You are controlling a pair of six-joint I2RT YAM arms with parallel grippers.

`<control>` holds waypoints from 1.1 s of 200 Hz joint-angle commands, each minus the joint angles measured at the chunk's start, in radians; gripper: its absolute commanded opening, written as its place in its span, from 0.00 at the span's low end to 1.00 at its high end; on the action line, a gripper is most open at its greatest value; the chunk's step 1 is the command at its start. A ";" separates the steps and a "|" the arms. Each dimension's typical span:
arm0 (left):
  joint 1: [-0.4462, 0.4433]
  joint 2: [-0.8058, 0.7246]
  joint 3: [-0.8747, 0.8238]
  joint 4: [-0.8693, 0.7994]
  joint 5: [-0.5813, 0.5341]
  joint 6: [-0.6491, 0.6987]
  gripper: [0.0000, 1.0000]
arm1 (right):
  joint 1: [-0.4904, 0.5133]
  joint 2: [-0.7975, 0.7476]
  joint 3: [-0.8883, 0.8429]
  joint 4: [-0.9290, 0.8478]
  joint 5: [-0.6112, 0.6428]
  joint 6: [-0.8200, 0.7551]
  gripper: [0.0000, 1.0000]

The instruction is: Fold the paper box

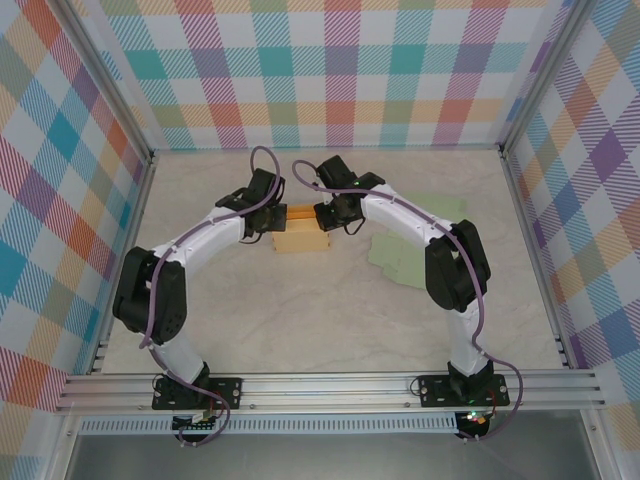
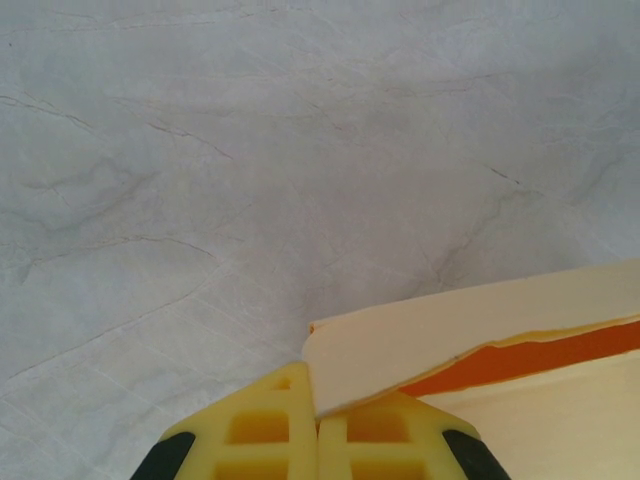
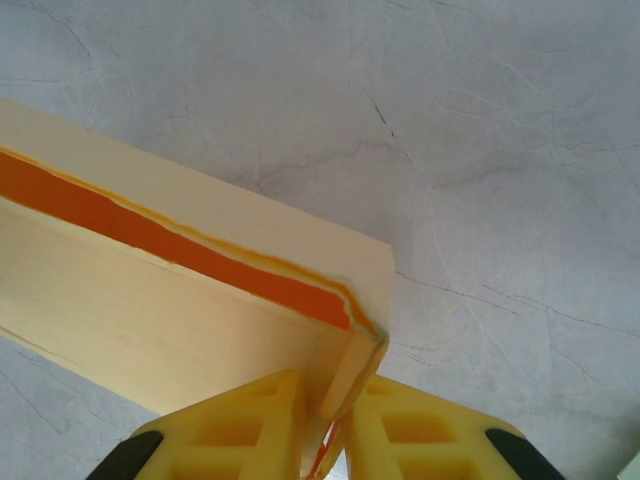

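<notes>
The paper box (image 1: 300,231) is cream outside and orange inside, and lies at the middle of the table between the two arms. My left gripper (image 1: 262,217) is at its left end; in the left wrist view the yellow fingers (image 2: 262,432) are shut on a corner of the cream flap (image 2: 440,335). My right gripper (image 1: 330,215) is at the box's right end. In the right wrist view the gripper (image 3: 337,420) pinches the folded side wall of the box (image 3: 180,300) at its corner, orange lining showing along the seam.
A pale green sheet (image 1: 403,256) lies flat on the marble table (image 1: 300,320) to the right of the box, partly under the right arm. Checked walls enclose the table on three sides. An aluminium rail (image 1: 330,388) runs along the near edge.
</notes>
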 commanded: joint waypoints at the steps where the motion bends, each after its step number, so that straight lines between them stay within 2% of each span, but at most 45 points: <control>1: -0.027 0.011 -0.079 -0.069 0.019 -0.038 0.00 | 0.018 0.004 -0.011 -0.031 -0.045 0.010 0.22; 44: -0.056 0.003 -0.121 -0.013 -0.028 -0.054 0.00 | 0.017 0.011 0.000 -0.029 -0.029 0.017 0.22; 64: -0.061 0.006 -0.119 -0.023 -0.010 -0.055 0.00 | 0.017 0.026 0.005 -0.031 -0.027 0.018 0.21; 87: -0.067 0.007 -0.117 -0.044 -0.021 -0.055 0.07 | 0.017 0.034 0.000 -0.027 -0.026 0.021 0.21; 179: -0.091 0.059 -0.118 -0.087 -0.084 -0.045 0.08 | 0.015 0.012 -0.015 -0.022 -0.026 0.018 0.21; 220: -0.091 0.047 -0.116 -0.096 -0.078 -0.045 0.09 | 0.015 0.014 -0.014 -0.019 -0.026 0.021 0.21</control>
